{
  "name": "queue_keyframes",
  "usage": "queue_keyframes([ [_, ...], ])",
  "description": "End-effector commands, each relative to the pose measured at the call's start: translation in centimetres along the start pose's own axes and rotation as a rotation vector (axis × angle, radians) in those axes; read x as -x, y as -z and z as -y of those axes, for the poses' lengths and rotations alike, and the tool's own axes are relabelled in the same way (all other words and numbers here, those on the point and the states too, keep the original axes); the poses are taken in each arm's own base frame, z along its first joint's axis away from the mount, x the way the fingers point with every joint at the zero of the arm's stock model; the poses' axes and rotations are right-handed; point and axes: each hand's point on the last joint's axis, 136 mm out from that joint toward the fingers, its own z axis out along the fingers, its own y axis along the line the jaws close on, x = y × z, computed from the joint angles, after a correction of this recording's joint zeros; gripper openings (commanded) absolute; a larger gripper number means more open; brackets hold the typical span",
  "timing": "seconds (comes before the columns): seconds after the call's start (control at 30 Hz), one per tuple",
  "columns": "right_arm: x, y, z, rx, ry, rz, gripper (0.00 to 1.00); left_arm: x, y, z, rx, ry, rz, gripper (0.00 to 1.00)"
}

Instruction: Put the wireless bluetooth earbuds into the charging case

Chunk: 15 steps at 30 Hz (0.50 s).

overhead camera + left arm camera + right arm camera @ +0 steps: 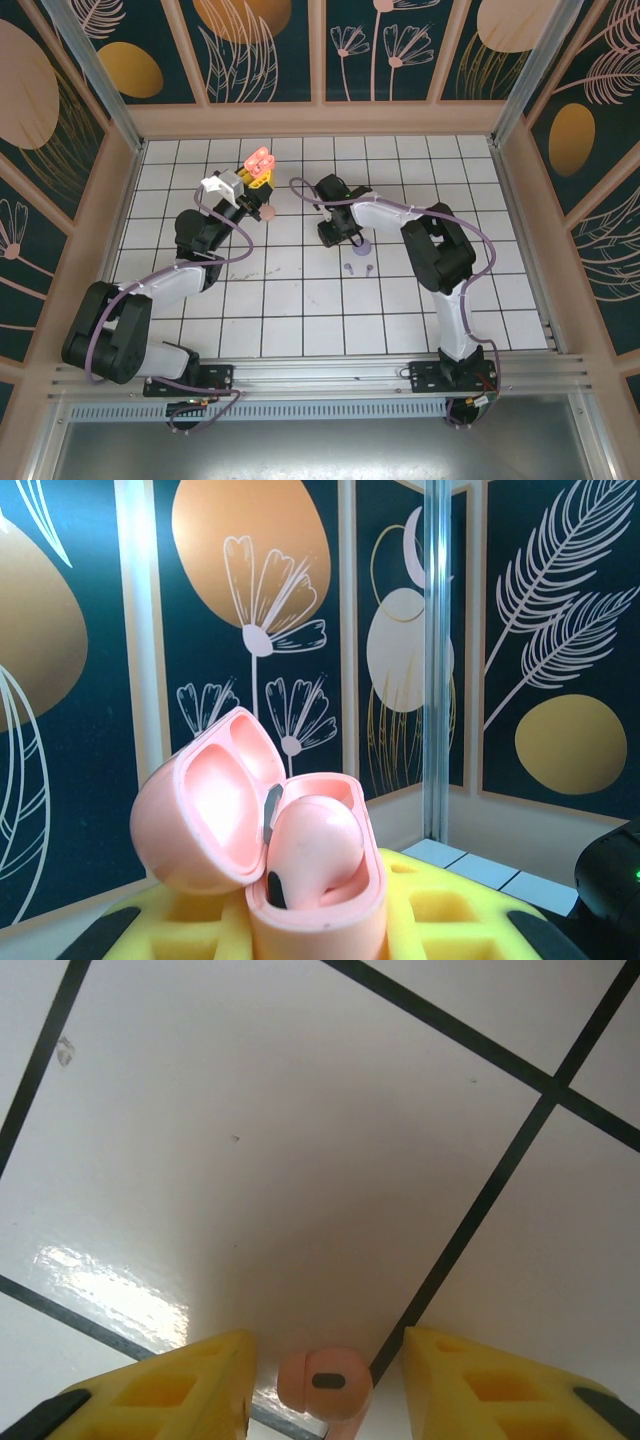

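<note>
1. Buds, purple (348, 268): loose on table (300, 300), waiting.
2. Right gripper (324, 1360): fingers apart, straddling pink bud (324, 1384) on tile, poised to pinch.
3. Left gripper (257, 178): clamped on pink case (372, 885), lid open for loading; one bud (315, 848) seated.

The worktop (300, 300) is white with a dark grid. The walls (90, 730) are deep teal, with gold discs and pale line-drawn flowers and leaves. The open case (260, 830) is pale pink. The earbud (325, 1385) at lower centre is salmon pink with a dark oval spot. The right hand (328, 1345) has yellow fingers (170, 1390).
</note>
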Motion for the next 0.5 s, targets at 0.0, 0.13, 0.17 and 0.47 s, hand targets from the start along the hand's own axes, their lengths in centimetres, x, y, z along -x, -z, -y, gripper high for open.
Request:
queue_keyframes([
  [0.0, -0.91, -1.00, -0.06, -0.016, 0.028, -0.056, 0.42, 1.10, -0.09, -0.25, 0.001, -0.007, 0.043, 0.00],
  [0.13, -1.23, -1.27, 0.01, -0.018, 0.041, -0.072, 0.41, 1.12, -0.10, -0.25, 0.002, -0.008, 0.042, 0.00],
  [0.17, -1.27, -1.31, 0.04, -0.018, 0.044, -0.075, 0.40, 1.16, -0.09, -0.29, 0.002, -0.009, 0.043, 0.00],
  [0.47, -1.68, -1.31, 0.93, -0.011, 0.027, -0.097, 0.32, 1.22, -0.25, -0.26, -0.004, -0.008, 0.040, 0.00],
])
